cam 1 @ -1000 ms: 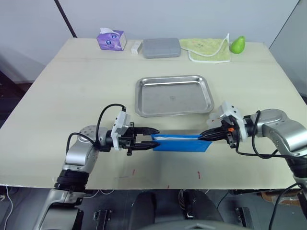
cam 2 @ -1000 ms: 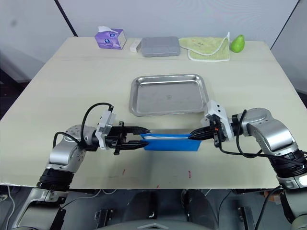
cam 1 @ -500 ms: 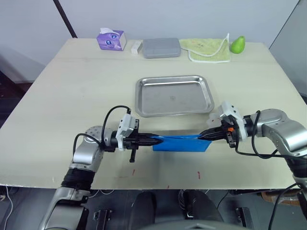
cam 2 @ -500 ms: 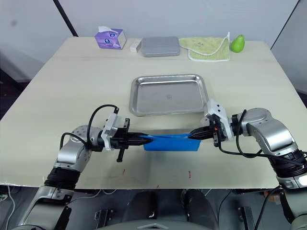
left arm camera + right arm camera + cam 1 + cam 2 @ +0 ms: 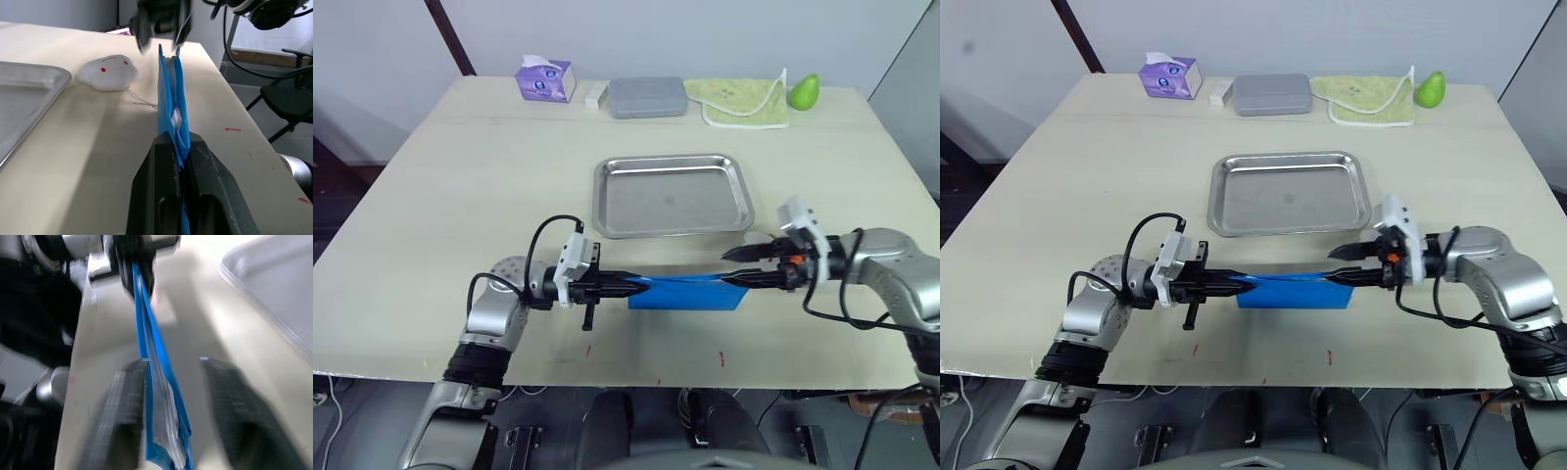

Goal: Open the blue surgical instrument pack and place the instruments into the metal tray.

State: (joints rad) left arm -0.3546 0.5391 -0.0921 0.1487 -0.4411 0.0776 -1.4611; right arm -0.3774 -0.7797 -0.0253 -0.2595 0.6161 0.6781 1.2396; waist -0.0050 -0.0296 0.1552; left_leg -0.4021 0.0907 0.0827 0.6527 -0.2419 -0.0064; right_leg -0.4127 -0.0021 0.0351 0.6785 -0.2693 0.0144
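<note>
My left tool [image 5: 631, 288] is clamped on the blue surgical instrument pack [image 5: 690, 292]. Right tool [image 5: 736, 265] fingers apart at its other end. Metal tray [image 5: 671, 195] sits just beyond on the table [image 5: 460, 176].

tissue box [image 5: 544, 78], grey case [image 5: 647, 96], green cloth [image 5: 745, 101], pear [image 5: 803, 91]

Bright-blue pack [image 5: 688, 292] with whitish lining; shiny silver tray [image 5: 672, 195]; my 2 black-fingered grippers; white toy [image 5: 107, 72] with red, possibly printed, marks; pale beige table [image 5: 460, 186].
</note>
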